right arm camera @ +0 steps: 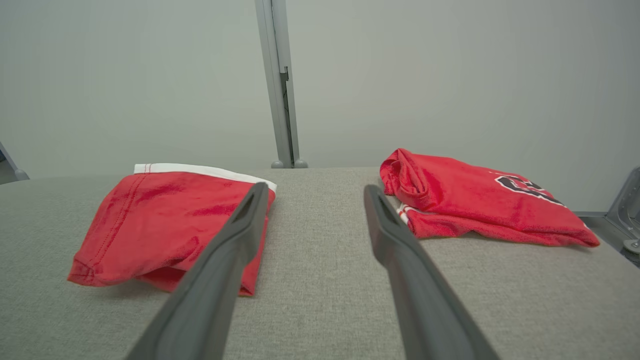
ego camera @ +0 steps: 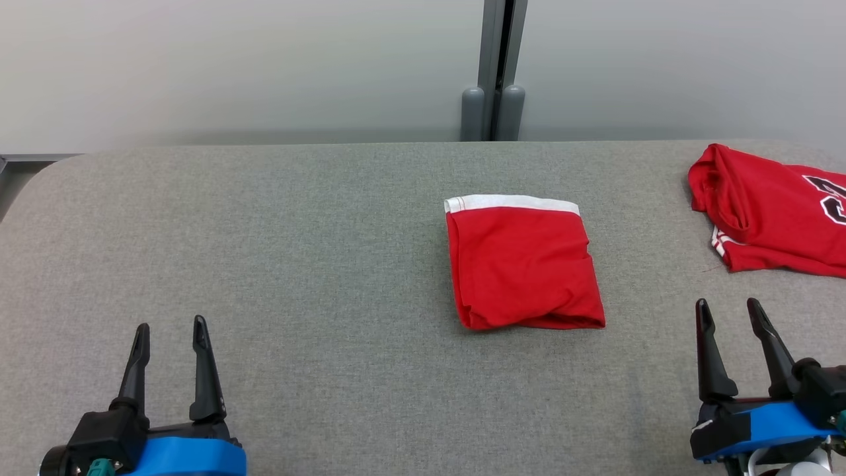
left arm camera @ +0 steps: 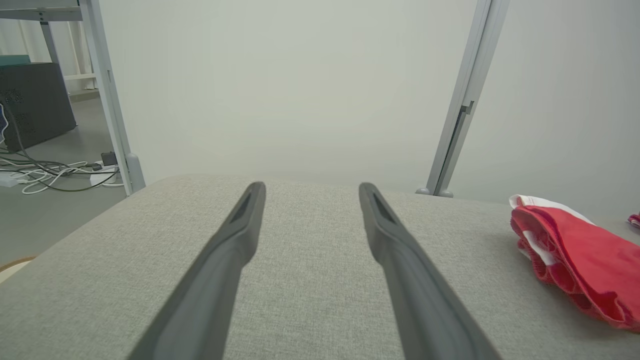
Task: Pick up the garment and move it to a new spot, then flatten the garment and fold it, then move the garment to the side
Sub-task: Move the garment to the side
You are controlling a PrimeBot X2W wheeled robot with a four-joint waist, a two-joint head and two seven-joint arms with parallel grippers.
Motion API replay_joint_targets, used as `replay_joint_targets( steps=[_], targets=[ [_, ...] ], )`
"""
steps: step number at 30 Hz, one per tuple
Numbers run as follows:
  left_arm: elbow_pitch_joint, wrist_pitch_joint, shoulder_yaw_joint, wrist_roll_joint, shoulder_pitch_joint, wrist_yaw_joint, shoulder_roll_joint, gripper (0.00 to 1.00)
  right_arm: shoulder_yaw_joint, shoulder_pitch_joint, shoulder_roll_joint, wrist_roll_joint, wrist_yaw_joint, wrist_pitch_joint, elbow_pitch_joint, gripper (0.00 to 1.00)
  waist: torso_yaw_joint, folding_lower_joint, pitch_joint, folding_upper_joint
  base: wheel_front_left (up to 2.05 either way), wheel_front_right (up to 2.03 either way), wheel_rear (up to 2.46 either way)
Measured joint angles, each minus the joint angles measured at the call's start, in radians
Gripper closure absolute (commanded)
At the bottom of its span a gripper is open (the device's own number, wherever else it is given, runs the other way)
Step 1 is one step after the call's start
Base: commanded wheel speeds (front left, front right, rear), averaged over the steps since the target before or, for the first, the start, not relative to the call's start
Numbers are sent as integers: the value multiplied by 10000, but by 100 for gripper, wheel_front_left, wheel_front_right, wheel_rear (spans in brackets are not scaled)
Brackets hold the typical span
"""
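Though apparently folded already, not yet moved aside: red garment [ego camera: 524, 264] lying mid-way across the grey padded table [ego camera: 264, 251], a compact rectangle with its white band at the far edge. Judged done: relocating, flattening, folding. Judged left: shifting it to the side. Second red jersey [ego camera: 773, 211] with a dark number near the table's right edge, well apart. Left gripper [ego camera: 170, 325] and right gripper [ego camera: 728, 304] both spread wide, pinching nothing, near the front edge, apart from the cloth. Containers — none to report.
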Motion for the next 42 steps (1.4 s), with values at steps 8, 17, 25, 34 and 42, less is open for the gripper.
replay_joint_targets(
  steps=[8,17,25,34,42],
  targets=[
    [42,0,71,59,0,-29,-2,0,-25,1,12,-63,0,0,176,0,2,0,13,0,0,0,0],
    [-2,2,81,104,-71,-79,-2,0,949,-1178,-221,-268,0,17,997,0,186,0,177,1,0,0,0],
    [-21,0,-31,140,-497,-165,0,0,1804,-4172,-435,-397,0,920,3099,0,569,1,632,1,0,0,0],
    [46,0,-259,-35,-889,-159,0,0,1749,-5801,-727,-420,0,1373,6475,0,1312,1,1285,2,0,0,0],
    [67,0,-320,-50,-1051,-115,2,0,1335,-6364,-777,-336,0,936,8845,0,1688,1,1676,2,0,0,0]
  ],
)
